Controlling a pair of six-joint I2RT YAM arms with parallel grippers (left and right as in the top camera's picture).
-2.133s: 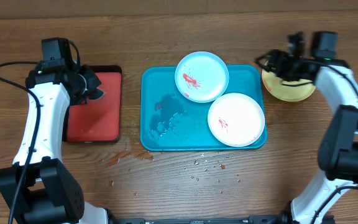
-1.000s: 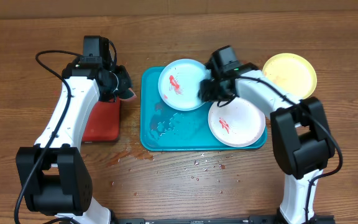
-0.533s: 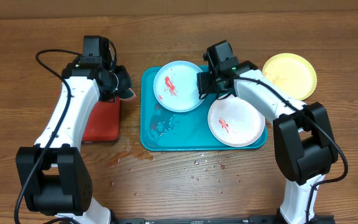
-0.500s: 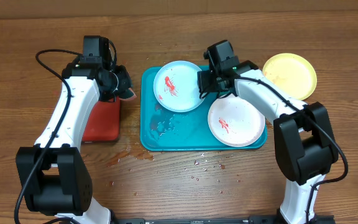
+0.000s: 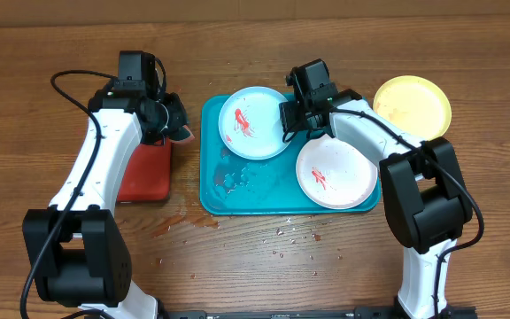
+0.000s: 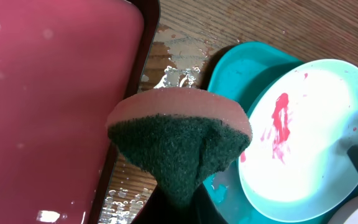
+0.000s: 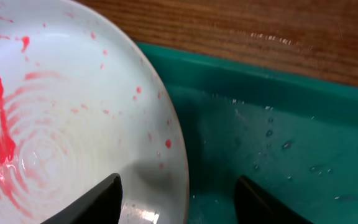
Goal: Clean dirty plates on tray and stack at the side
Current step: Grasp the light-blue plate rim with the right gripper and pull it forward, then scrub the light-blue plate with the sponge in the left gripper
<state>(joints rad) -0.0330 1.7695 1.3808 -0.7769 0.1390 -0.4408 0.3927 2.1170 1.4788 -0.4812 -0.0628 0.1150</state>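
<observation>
Status: right pincer (image 7: 180,198) astride light blue plate (image 5: 251,122) rim.
We found it open, one finger over the plate, one over the teal tray (image 5: 237,197), where the white plate (image 5: 336,171) also lay. The left pincer (image 5: 173,124) clamped a sponge (image 6: 179,137) at the red tray's (image 5: 149,173) edge.

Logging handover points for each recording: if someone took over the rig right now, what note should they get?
Left gripper: shut on the sponge, by the red tray's corner.
Right gripper: open, jaws either side of the light blue plate's right rim.
Light blue plate and white plate: on the teal tray, both smeared red.
Yellow plate: on the table right of the tray, looks clean.
Left: wipe both, stack on the yellow one.
</observation>
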